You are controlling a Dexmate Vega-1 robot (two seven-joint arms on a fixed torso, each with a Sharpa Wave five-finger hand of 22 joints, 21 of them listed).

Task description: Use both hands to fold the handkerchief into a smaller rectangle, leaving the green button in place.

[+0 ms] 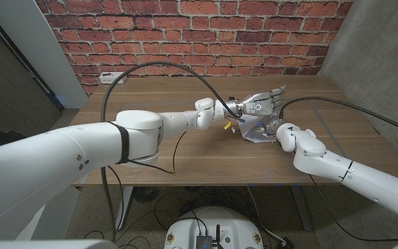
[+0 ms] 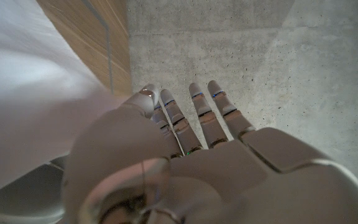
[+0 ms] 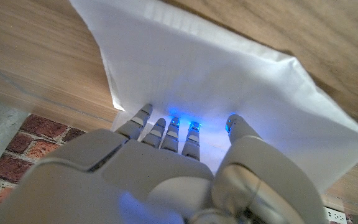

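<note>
The white handkerchief (image 1: 258,130) lies on the wooden desk (image 1: 185,149) right of the frame's centre in the head view, most of it hidden under the two hands. In the right wrist view the handkerchief (image 3: 229,74) is partly raised off the wood, with a creased edge running along its far side.

The right hand (image 1: 279,128) sits at the cloth's near right edge in the head view. Its wrist view shows the right hand (image 3: 185,155) with its fingers (image 3: 169,130) lying side by side, tips pressed onto the cloth; they appear to hold it down rather than pinch it, though the contact is partly hidden.

The left hand (image 1: 261,102) hovers above the cloth's upper part in the head view, raised. In its own wrist view the left hand (image 2: 185,143) has straight fingers (image 2: 207,112) close together, with white cloth just beside them; whether they grip it I cannot tell.

A red brick wall (image 1: 199,34) stands behind the desk.
</note>
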